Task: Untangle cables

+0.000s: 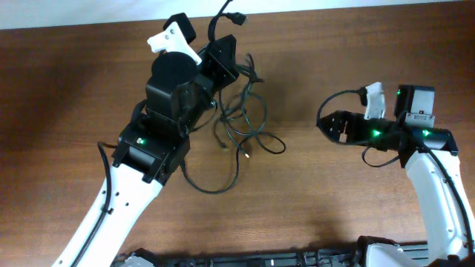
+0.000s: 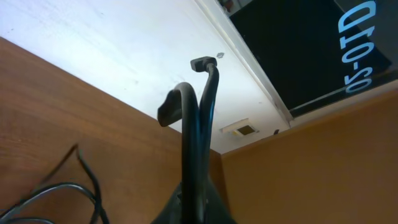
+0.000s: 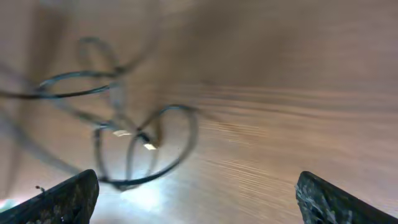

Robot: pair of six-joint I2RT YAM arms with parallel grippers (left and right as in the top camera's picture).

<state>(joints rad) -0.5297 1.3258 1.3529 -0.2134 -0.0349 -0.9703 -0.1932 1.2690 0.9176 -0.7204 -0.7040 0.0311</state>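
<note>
Closest to the robot, one loop of the cables [image 1: 249, 126] lies flat on the brown counter [image 1: 334, 215]. A bit farther back, the rest sits in a messy heap. The right fingers [image 1: 332, 127] are off to the side, well apart from the heap. They are spread wide with nothing in them. Farther back, the left fingers [image 2: 194, 208] are squeezed tight on two strands that stick up past them. A small plug [image 2: 202, 63] is at the far tip.
</note>
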